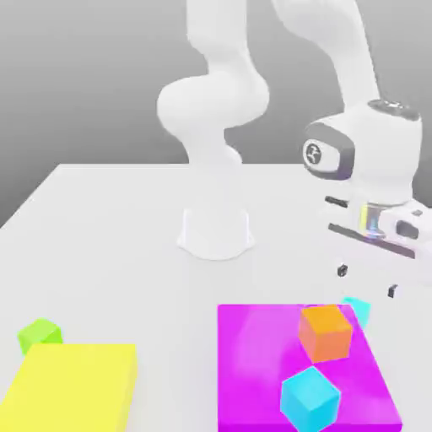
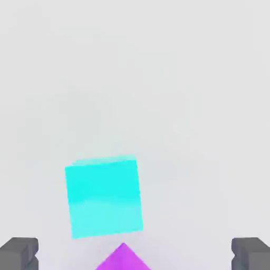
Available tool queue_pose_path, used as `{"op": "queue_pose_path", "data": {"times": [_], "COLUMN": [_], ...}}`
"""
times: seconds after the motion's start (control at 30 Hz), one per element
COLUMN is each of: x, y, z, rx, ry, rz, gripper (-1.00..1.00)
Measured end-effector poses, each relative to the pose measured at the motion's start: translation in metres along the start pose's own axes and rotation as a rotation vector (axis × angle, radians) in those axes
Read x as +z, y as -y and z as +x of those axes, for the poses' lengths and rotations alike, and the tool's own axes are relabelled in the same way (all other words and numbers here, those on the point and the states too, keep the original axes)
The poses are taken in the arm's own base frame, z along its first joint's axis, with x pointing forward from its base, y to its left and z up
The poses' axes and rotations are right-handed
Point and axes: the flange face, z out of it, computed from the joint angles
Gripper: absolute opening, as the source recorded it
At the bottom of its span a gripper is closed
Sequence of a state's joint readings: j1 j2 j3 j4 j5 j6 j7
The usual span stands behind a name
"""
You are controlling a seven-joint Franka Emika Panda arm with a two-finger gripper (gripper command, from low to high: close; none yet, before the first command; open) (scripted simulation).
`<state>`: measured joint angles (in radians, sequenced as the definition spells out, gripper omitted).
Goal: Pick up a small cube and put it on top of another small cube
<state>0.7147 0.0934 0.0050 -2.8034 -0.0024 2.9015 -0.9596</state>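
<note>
The small cube [image 1: 359, 310], tiny and turquoise, rests on the white table just behind the far right corner of the magenta pad [image 1: 253, 363]. The orange cube [image 1: 325, 332] hides part of it. That orange cube, a larger one, sits on the pad's far right area. My gripper [image 1: 367, 281] hangs open a little above the turquoise cube, with nothing between its dark fingertips. In the hand view the turquoise cube [image 2: 104, 196] lies below the open gripper [image 2: 134, 256], off-centre toward one fingertip [image 2: 18, 253], beside a corner of the magenta pad [image 2: 123, 259].
A larger sky-blue cube [image 1: 310, 399] stands on the magenta pad's near side. A lime-green cube [image 1: 40, 335] sits by a yellow pad [image 1: 74, 386] at the exterior view's left. The arm's white base [image 1: 216, 232] stands mid-table.
</note>
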Motion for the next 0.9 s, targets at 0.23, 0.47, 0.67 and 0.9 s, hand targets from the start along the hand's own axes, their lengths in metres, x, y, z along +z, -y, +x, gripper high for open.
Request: {"op": "queue_pose_path", "data": {"times": [0.23,0.47,0.67,0.9], "x": [0.054,0.048,-0.003,-0.016], "y": [0.002,0.002,0.002,-0.048], "z": [-0.001,-0.001,0.000,0.011], "rx": [-0.010,-0.011,-0.016,-0.006], "ry": [0.002,0.003,0.003,0.002], "rz": [0.004,0.006,0.003,-0.064], "gripper": [-1.00,-1.00,-1.00,-1.00]}}
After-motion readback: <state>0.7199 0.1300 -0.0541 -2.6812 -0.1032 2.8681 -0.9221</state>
